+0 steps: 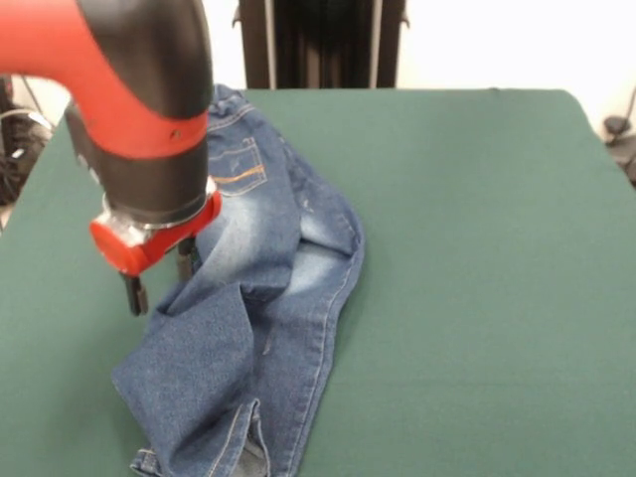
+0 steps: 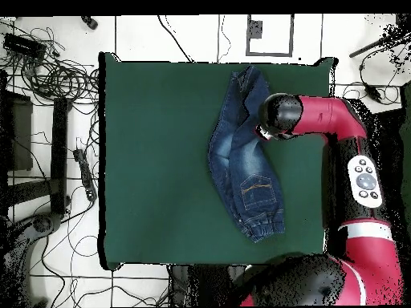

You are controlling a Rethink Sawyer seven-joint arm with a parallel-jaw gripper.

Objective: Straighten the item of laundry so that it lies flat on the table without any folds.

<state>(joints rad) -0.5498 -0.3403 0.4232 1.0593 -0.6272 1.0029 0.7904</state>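
While the jeans point(image 1: 263, 298) lie folded lengthwise on the counter point(image 1: 477, 248), my end effector point(image 1: 159, 278) hangs open at their edge gripping nothing, so I reckon next I pinch that flap and pull it sideways.

Red and black arm point(image 1: 129, 89) comes in from the upper left of the front view, wrist pointing straight down. Gripper point(image 1: 159, 283) hangs below a red collar; two dark fingers point(image 1: 134, 295) show, slightly apart, tips low. Overhead view: arm point(image 2: 329, 120) reaches in from the table's point(image 2: 160, 160) right edge, bent at the elbow, black wrist head point(image 2: 278, 115) hiding the gripper.
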